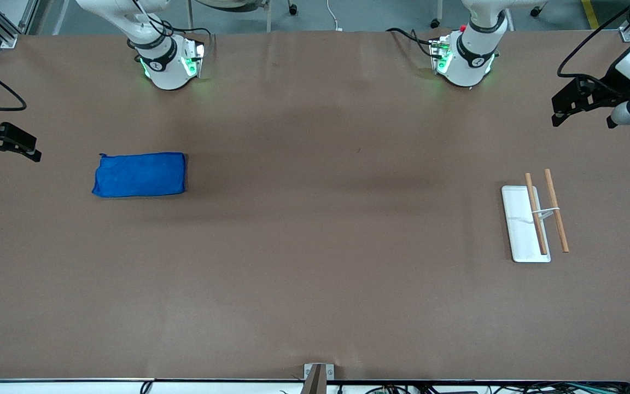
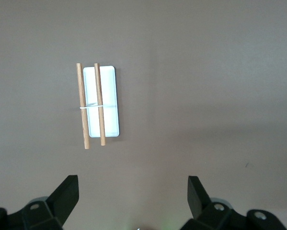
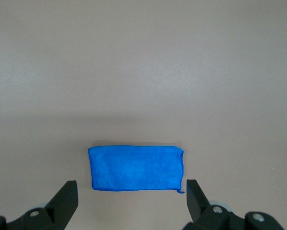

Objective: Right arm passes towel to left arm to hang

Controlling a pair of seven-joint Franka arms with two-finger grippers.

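Observation:
The towel (image 1: 140, 175), a bright blue fuzzy rectangle, lies flat on the brown table toward the right arm's end. It also shows in the right wrist view as the towel (image 3: 136, 167), just ahead of the fingertips. My right gripper (image 1: 14, 150) hangs in the air over the table's edge beside the towel, and my right gripper (image 3: 132, 194) stands open and holds nothing. My left gripper (image 1: 582, 117) hovers over the left arm's end of the table. In its wrist view my left gripper (image 2: 132, 191) is open and holds nothing.
A white rack base (image 1: 521, 230) with two wooden rods (image 1: 556, 210) lying level above it stands toward the left arm's end, and the rack base (image 2: 109, 103) shows in the left wrist view. Both arm bases stand along the table's robot side. Bare brown tabletop lies between towel and rack.

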